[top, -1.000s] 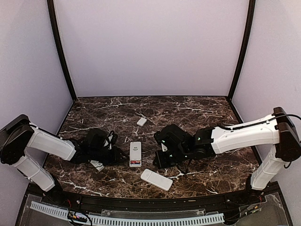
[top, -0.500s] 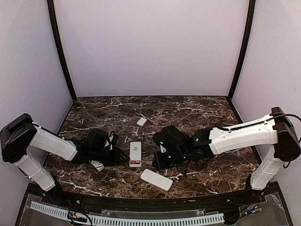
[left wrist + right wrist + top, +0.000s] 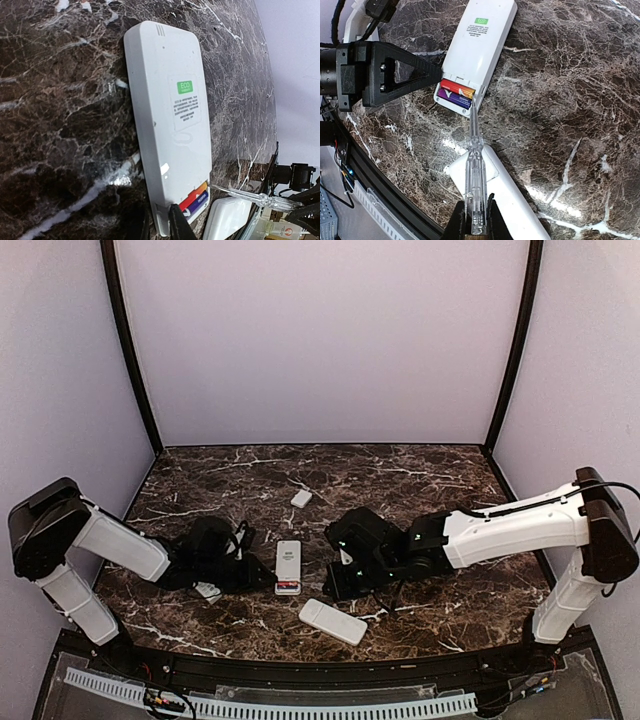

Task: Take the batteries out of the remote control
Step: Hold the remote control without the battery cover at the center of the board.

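The remote's [image 3: 481,40] open bay [image 3: 451,106] holds two batteries [image 3: 456,95]; right claw [image 3: 476,220] clamps a screwdriver [image 3: 474,165], left claw [image 3: 258,578] unclear.

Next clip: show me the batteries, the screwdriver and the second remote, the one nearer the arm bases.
batteries [image 3: 457,91]: right wrist view, on the orange cell in the open compartment.
screwdriver [image 3: 474,172]: right wrist view, on its clear handle.
second remote [image 3: 515,202]: right wrist view, on its white body right of the handle.

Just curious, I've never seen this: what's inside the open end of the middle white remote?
In the remote: an orange-red battery beside a purple battery. A clear screwdriver points at the compartment's edge. Whatever lies under them is covered.
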You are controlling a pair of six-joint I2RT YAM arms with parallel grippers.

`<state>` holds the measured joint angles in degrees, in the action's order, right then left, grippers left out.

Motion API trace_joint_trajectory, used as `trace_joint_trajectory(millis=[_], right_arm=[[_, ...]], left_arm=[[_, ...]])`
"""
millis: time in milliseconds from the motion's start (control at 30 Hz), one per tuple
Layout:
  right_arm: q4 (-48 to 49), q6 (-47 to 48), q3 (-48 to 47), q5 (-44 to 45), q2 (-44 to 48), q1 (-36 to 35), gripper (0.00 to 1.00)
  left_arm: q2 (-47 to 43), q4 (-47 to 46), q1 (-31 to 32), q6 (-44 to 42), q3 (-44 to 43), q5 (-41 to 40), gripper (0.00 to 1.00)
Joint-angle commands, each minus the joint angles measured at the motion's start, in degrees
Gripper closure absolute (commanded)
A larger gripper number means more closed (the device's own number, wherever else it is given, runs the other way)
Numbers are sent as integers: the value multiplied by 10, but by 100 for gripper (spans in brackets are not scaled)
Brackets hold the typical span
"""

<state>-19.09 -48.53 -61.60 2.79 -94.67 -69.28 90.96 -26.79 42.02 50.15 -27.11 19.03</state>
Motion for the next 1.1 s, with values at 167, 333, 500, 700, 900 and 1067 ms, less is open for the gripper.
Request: trace_joint_trajectory(millis=[167, 333, 500, 700, 900, 1067], right_arm=[[4, -9, -13, -5, -13, -7, 100], [23, -18, -9, -20, -12, -6, 100], [43, -30, -6, -40, -14, -5, 100], [75, -46, 2, -55, -12, -5, 100], [124, -69, 23, -75, -3, 5, 100], [184, -90, 55, -99, 14, 19, 100]], left_arm=[[19, -14, 3, 3, -9, 13, 90], [26, -25, 2, 8, -6, 21, 95], [32, -36, 2, 14, -2, 27, 99], [32, -39, 3, 16, 1, 30, 100], [31, -44, 3, 20, 8, 32, 100], [31, -46, 3, 22, 10, 34, 100]])
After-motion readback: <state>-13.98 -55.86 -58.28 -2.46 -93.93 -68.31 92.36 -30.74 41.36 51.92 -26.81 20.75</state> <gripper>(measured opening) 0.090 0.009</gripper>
